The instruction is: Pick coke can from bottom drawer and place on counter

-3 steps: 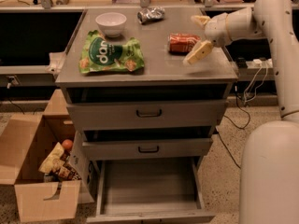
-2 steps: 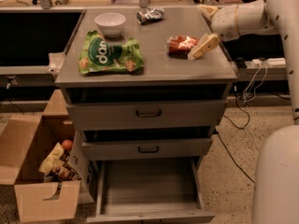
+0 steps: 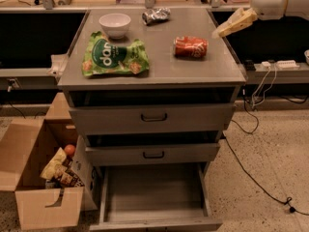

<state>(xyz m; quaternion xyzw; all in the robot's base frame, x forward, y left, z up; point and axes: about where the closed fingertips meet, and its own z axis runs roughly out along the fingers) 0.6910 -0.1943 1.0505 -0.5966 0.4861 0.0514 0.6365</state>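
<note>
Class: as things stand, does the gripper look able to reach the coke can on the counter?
Probably yes. The coke can lies on the counter with bare surface to its right. The gripper hangs near the counter's right edge, with nothing standing between them.

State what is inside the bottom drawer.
The bottom drawer shows only its bare floor; its rear part is hidden under the middle drawer. The coke can lies on the counter; the gripper hovers at the counter's right edge.
</note>
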